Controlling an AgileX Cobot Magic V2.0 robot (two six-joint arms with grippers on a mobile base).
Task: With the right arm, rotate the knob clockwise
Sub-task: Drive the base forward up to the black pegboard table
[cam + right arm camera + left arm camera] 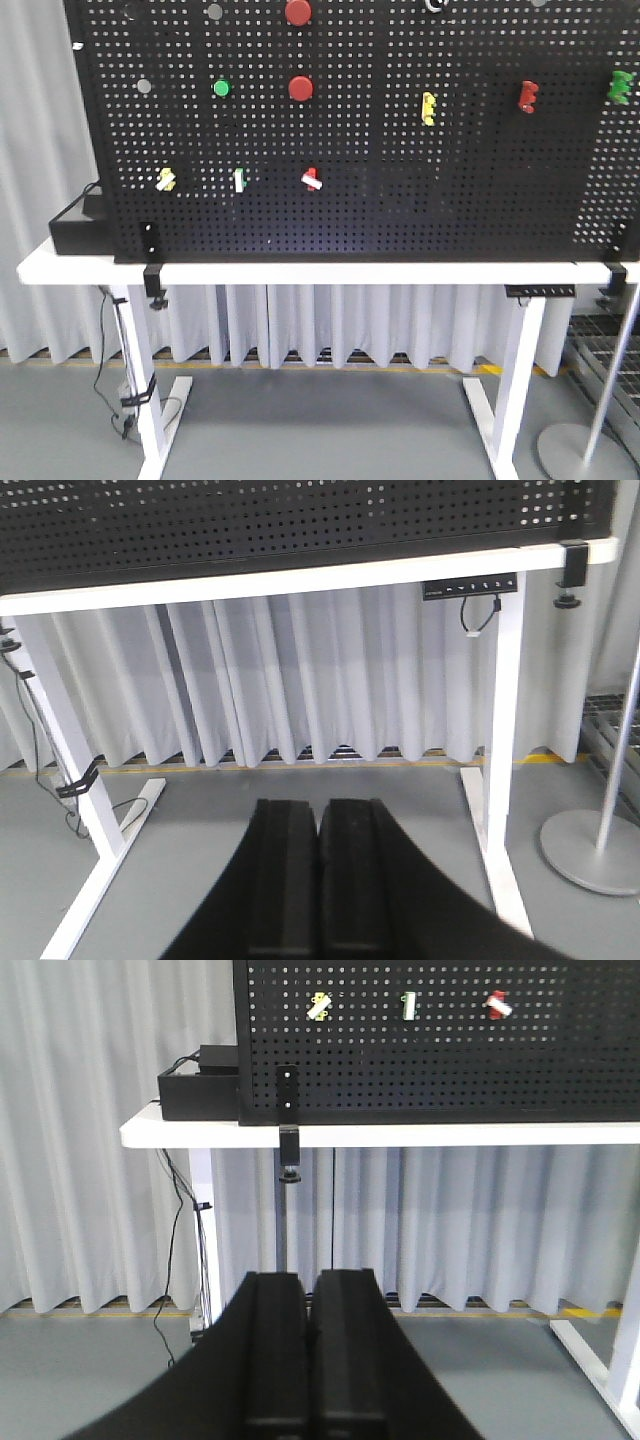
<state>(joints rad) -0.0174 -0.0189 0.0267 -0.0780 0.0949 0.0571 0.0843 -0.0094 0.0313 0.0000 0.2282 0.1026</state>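
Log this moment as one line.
phase: pre-reach | right hand: shut, empty, low before table | left hand: shut, empty | pegboard knobs: untouched

Black pegboard (400,200) upright on a white table (300,272), held at its lower left corner by a black clamp (153,285). At the table's left end, a black box (78,232) just beside the board's edge. Under the right end, a small black control panel (540,291). Behind, pale grey curtains (300,320). On the grey floor (320,420), a black cable (115,380) by the left leg and a round-based metal stand (585,450) at right.
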